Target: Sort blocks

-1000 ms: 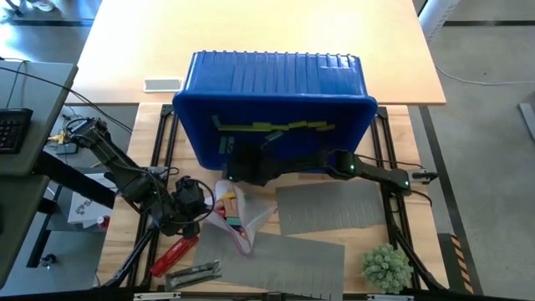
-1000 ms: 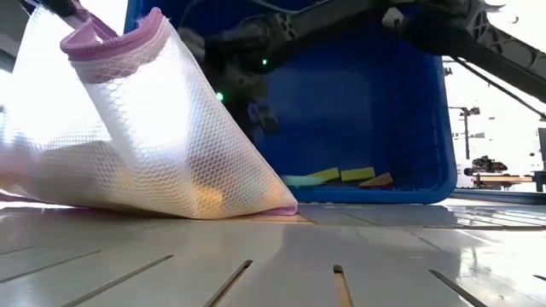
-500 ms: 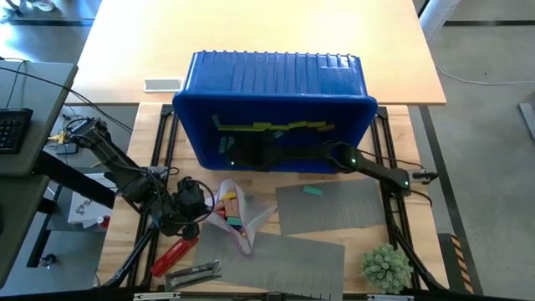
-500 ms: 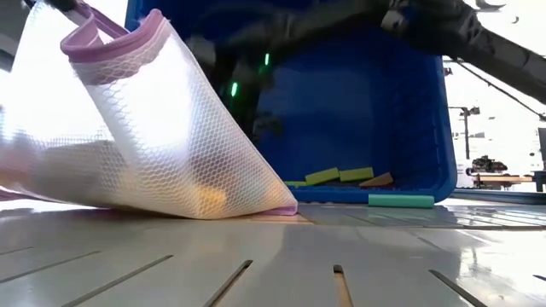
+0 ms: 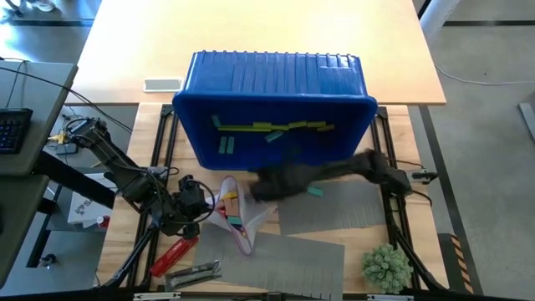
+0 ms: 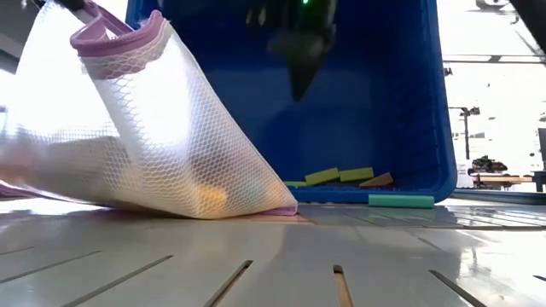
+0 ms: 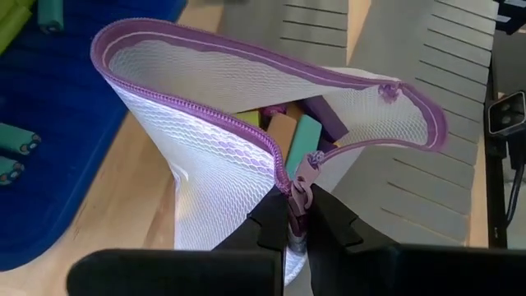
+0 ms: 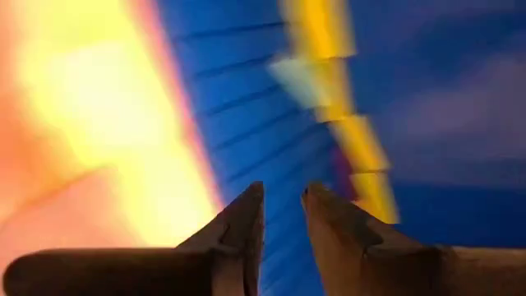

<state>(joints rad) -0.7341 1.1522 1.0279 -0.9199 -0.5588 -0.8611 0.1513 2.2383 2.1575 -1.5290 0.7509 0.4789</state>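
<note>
We see our right pincer (image 5: 261,182) has swung out of the blue bin (image 5: 276,79) and now hangs blurred over the worktop (image 5: 376,226), its fingers a narrow gap apart, gripping nothing. A teal block (image 5: 314,191) that was not on the grey mat (image 5: 334,209) a second ago now lies there at 4 o'clock of that pincer, so we judge one block is out and needs collecting. Our left pincer (image 7: 297,215), at 8 o'clock from the bin, stays pressed on the mesh bag (image 7: 214,164) at its zipper, mouth open, several blocks (image 7: 302,136) inside. More lime and teal blocks (image 5: 267,128) remain in the bin.
</note>
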